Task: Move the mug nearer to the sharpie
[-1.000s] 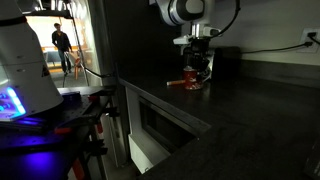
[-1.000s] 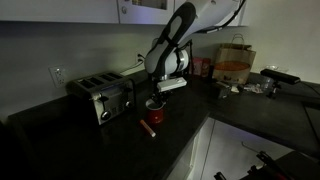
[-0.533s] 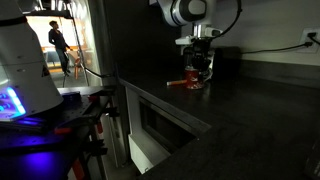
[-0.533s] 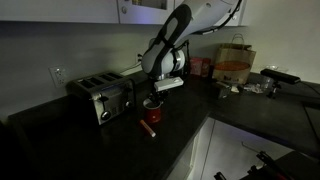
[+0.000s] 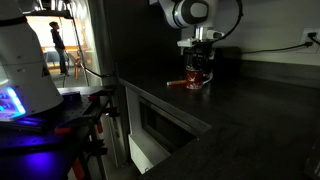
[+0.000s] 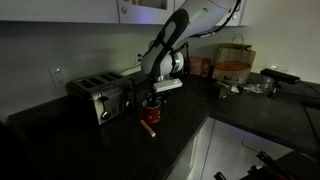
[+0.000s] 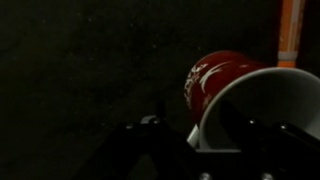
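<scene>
Mug (image 7: 215,80) sits near the sharpie (image 7: 290,35) at its two o'clock in the wrist view, task seemingly almost done (gripper (image 6: 152,101) over it, grasp indiscernible).

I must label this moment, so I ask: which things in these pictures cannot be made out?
- Hand open or shut: too small and dark in both exterior views; in the wrist view it is only black shapes at the bottom edge.
- Mug handle: only a bit of it shows by the rim in the wrist view.
- Sharpie: the top edge of the wrist view cuts it off.
</scene>
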